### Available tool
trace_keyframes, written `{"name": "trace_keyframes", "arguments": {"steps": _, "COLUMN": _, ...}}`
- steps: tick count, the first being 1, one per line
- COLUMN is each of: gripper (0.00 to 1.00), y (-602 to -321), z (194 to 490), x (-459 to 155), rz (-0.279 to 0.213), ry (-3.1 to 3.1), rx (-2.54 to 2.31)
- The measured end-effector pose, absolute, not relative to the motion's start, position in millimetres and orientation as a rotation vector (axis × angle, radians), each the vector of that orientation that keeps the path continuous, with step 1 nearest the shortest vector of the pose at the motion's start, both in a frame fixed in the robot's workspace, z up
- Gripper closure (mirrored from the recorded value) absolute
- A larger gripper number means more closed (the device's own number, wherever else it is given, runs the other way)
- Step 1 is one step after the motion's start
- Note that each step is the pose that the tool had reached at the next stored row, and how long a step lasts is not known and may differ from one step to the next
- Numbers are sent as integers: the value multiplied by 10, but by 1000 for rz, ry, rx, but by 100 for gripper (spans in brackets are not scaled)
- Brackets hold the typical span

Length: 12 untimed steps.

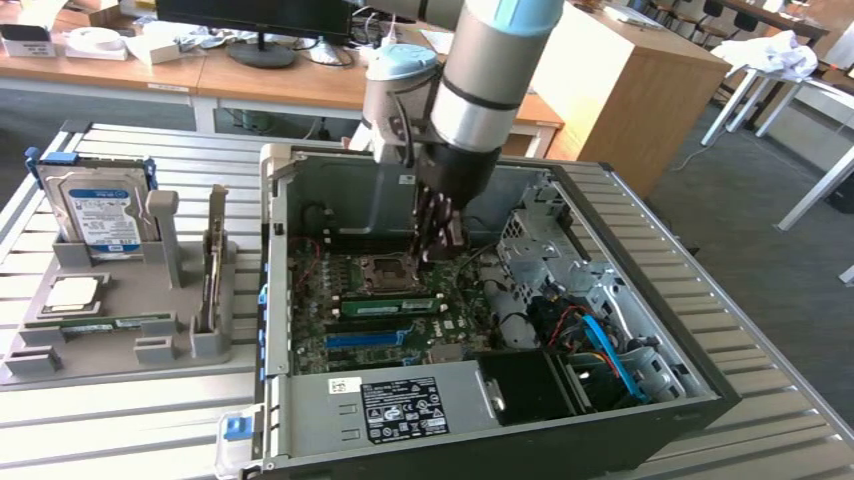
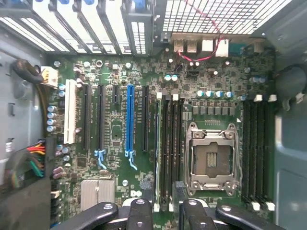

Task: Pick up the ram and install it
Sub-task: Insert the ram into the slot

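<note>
The ram [image 1: 390,303], a narrow green stick, stands in a memory slot on the motherboard inside the open computer case [image 1: 694,380]. In the wrist view the ram [image 2: 157,148] shows edge-on in the slot nearest the blue expansion slot [image 2: 130,120]. My gripper [image 1: 441,256] hangs inside the case just above the slots, beside the processor socket [image 1: 387,268]. Its black fingers [image 2: 141,213] stand apart on either side of the memory slots, so my gripper [image 2: 165,213] is open and holds nothing.
A grey holder [image 1: 120,350] at the exterior view's left carries a silver hard drive [image 1: 91,205], a square processor chip [image 1: 74,292], a thin green stick [image 1: 114,322] lying flat and an upright card [image 1: 214,265]. Cables and a drive cage [image 1: 601,340] crowd the case's right.
</note>
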State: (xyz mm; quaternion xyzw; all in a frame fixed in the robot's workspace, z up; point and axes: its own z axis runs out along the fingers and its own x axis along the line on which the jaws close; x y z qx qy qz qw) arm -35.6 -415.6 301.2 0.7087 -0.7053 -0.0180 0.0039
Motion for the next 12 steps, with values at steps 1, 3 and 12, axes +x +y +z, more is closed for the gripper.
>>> {"name": "trace_keyframes", "arguments": {"steps": 1, "gripper": 69, "y": -4156, "z": 3047, "x": -355, "rz": -57, "ry": -2210, "rx": 2221}}
{"name": "trace_keyframes", "arguments": {"steps": 3, "gripper": 69, "y": -4156, "z": 3109, "x": -354, "rz": -56, "ry": -2210, "rx": 2221}}
{"name": "trace_keyframes", "arguments": {"steps": 12, "gripper": 69, "y": -4156, "z": 3345, "x": -353, "rz": -57, "ry": -2210, "rx": 2221}}
